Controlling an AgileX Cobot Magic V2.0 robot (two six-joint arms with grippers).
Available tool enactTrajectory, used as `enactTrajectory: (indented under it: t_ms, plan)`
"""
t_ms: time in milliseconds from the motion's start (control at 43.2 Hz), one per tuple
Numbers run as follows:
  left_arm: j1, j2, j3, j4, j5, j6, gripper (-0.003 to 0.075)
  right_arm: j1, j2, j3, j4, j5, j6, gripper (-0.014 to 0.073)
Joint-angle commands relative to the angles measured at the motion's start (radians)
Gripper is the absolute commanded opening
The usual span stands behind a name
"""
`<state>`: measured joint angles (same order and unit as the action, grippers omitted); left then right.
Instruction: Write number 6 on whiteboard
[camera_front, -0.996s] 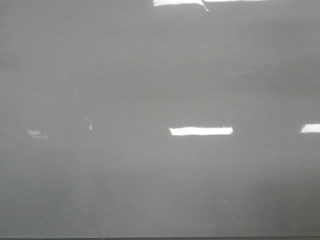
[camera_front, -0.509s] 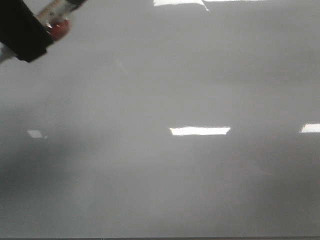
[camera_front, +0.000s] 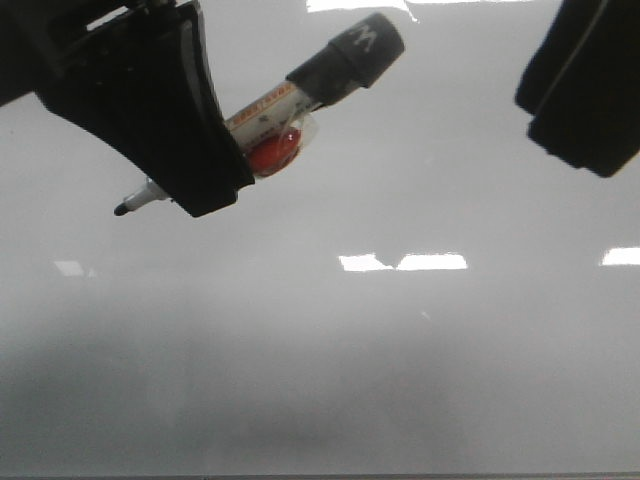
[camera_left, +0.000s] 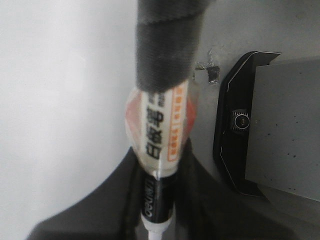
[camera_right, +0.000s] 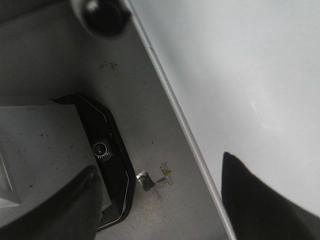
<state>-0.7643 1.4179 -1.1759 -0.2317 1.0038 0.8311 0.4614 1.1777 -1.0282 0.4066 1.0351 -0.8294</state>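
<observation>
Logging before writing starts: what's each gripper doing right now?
Left gripper: shut on the marker.
Right gripper: in view, jaws' state cannot be told.

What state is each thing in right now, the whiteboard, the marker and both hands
whiteboard: blank, no 6 drawn yet.
marker: uncapped, tip bare and off the board, cap on its back end.
left hand: shut on the marker.
right hand: over the board; open or shut cannot be told.
</observation>
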Motion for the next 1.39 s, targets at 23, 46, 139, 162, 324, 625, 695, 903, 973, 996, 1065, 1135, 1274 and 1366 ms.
enactTrajectory:
  t_ms: [23,46,139,162,324,625,695,903,973,996,1065,1135,1274,1366]
  plan:
    - [-0.028,-0.029,-0.033,-0.024,-0.044,0.005,-0.0020,0.063,0.023,-0.067,0.073,-0.043,-0.070,0.0528]
    - [-0.031,-0.029,-0.033,-0.024,-0.044,0.005,-0.0020,0.081,0.032,-0.072,0.087,-0.050,-0.086,0.0528]
    - [-0.033,-0.029,-0.033,-0.024,-0.050,0.005,-0.0020,0.124,0.047,-0.085,0.118,-0.087,-0.133,0.0528]
    - [-0.033,-0.029,-0.033,-0.024,-0.052,0.005,-0.0020,0.136,0.049,-0.085,0.123,-0.101,-0.138,0.0528]
    - [-0.033,-0.029,-0.033,-0.024,-0.059,0.005,-0.0020,0.176,0.050,-0.085,0.131,-0.185,-0.142,0.0528]
    - [-0.033,-0.029,-0.033,-0.031,-0.070,0.030,-0.0020,0.178,0.051,-0.085,0.171,-0.191,-0.142,0.0435]
    - [-0.033,-0.029,-0.033,-0.031,-0.074,0.030,-0.0020,0.178,0.056,-0.085,0.171,-0.189,-0.142,0.0411]
    - [-0.033,-0.029,-0.033,-0.031,-0.088,0.030,-0.0020,0.178,0.063,-0.084,0.170,-0.186,-0.143,0.0402]
    - [-0.033,-0.029,-0.033,-0.031,-0.086,0.030,-0.0020,0.178,0.065,-0.084,0.170,-0.183,-0.143,0.0388]
    - [-0.033,-0.029,-0.033,-0.031,-0.086,0.030,-0.0020,0.178,0.066,-0.084,0.170,-0.183,-0.143,0.0365]
    - [-0.033,-0.029,-0.033,-0.031,-0.086,0.030,-0.0020,0.178,0.067,-0.084,0.170,-0.187,-0.143,0.0281]
    - [-0.033,-0.029,-0.033,-0.033,-0.086,0.030,-0.0018,0.178,0.068,-0.084,0.170,-0.188,-0.143,0.0171]
    - [-0.031,-0.029,-0.033,-0.038,-0.085,0.029,0.0127,0.178,0.068,-0.084,0.170,-0.188,-0.143,0.0006]
    - [-0.031,-0.029,-0.033,-0.038,-0.088,0.019,0.0314,0.177,0.068,-0.084,0.170,-0.188,-0.143,-0.0062]
